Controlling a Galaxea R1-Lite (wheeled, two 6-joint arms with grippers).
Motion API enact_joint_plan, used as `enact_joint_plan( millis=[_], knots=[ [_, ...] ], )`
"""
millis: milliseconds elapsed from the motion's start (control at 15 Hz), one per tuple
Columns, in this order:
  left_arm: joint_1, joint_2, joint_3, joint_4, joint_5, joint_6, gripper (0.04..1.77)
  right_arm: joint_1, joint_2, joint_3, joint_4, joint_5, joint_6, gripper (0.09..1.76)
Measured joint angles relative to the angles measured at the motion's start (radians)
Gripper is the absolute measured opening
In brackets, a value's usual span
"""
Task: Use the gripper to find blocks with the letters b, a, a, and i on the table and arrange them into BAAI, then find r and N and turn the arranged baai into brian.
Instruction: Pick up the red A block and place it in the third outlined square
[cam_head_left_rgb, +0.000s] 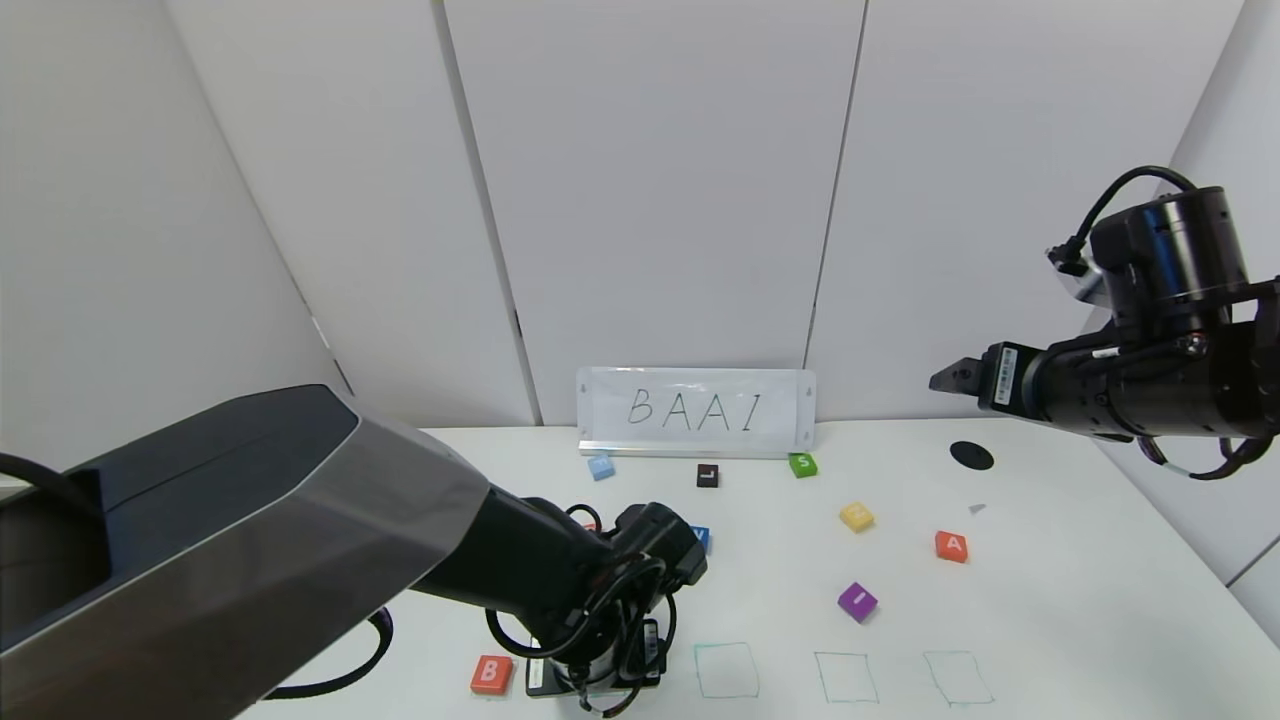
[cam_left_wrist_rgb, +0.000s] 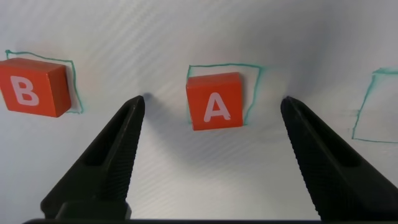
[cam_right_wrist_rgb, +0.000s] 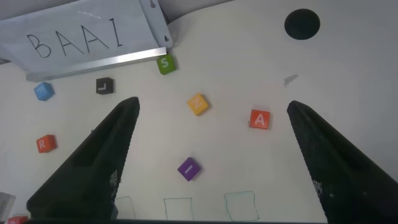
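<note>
My left gripper (cam_left_wrist_rgb: 211, 118) hung spread wide and empty over the first A (cam_left_wrist_rgb: 215, 101), which sat centred between its fingers in the second outline beside B (cam_left_wrist_rgb: 32, 87); my right gripper (cam_right_wrist_rgb: 211, 130), also spread, was nearer the second A (cam_head_left_rgb: 951, 546).

Left end effector (cam_left_wrist_rgb: 211, 118) open, lowered.

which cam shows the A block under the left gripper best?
Left wrist view: the A block sits between the open fingers of the left gripper, on a green square, beside the B block. Head view hides it behind the left arm. Right wrist view doesn't show it, only the other A.
</note>
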Motion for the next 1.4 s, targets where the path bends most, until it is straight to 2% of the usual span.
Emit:
enact_joint_plan(
  millis=[533, 933, 1133, 1400],
  knots=[
    [0.003, -0.075, 0.012, 0.016, 0.007, 0.061, 1.66, 0.000, -0.002, 0.000, 0.000, 0.000, 0.000, 1.71],
    [0.033, -0.199, 0.042, 0.018, 0.006, 0.160, 1.69, -0.005, 0.003, -0.001, 0.000, 0.000, 0.000, 1.71],
    [0.059, -0.294, 0.067, 0.016, 0.006, 0.227, 1.70, -0.005, 0.004, -0.001, 0.000, 0.000, 0.000, 1.71],
    [0.124, -0.406, 0.063, 0.003, 0.001, 0.371, 1.70, -0.005, 0.008, -0.001, 0.000, -0.001, 0.000, 1.71]
  ],
)
